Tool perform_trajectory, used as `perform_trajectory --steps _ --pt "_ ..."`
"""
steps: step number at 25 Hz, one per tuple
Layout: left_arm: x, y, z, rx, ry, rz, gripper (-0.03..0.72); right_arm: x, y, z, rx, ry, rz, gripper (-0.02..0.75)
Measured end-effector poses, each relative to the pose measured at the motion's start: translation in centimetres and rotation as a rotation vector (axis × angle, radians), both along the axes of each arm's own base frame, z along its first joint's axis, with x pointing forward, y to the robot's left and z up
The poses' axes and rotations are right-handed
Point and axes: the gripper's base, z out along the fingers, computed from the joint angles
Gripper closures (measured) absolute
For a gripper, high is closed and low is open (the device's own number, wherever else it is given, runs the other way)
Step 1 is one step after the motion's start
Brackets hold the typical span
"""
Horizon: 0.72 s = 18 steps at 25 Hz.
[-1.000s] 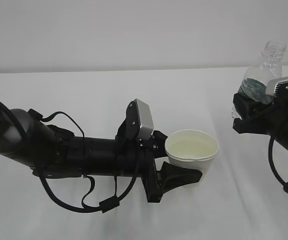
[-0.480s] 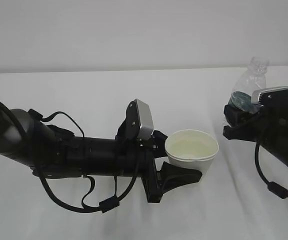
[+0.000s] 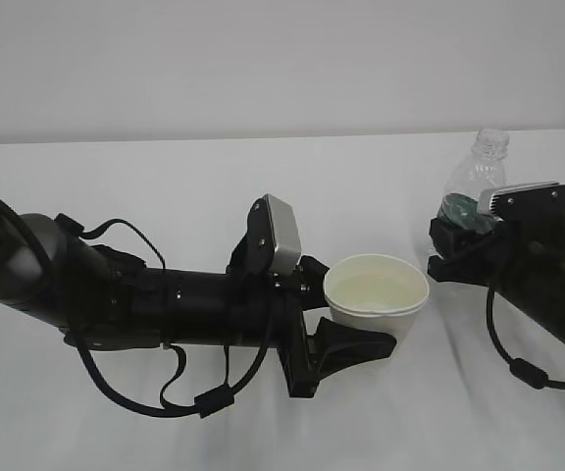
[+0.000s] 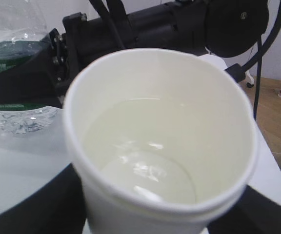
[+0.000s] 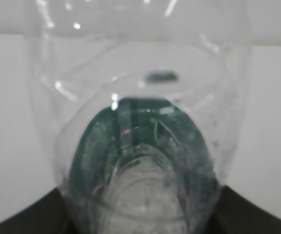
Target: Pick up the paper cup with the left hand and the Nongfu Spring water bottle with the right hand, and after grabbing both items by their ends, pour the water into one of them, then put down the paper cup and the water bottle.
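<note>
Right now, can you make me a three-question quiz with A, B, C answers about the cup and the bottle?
1. Where is the water bottle compared with the paper cup in the exterior view?
A. To its left
B. To its right
C. Inside it

2. What colour is the bottle's label?
A. Red
B. Yellow
C. Dark green

3. What is the left gripper doing?
A. Holding the cup
B. Holding the bottle
C. Holding nothing

Answers: 1 B, the bottle stands right of the cup. 2 C, the label shows dark green. 3 A, its black fingers clasp the cup's sides.
</note>
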Motion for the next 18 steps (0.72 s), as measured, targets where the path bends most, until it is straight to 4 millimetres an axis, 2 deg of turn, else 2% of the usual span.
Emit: perform_trajectory --steps 18 --pt "0.05 0.00 0.02 -0.002 0.000 0.006 0.212 0.72 0.10 -0.20 0.002 -0.010 0.001 0.382"
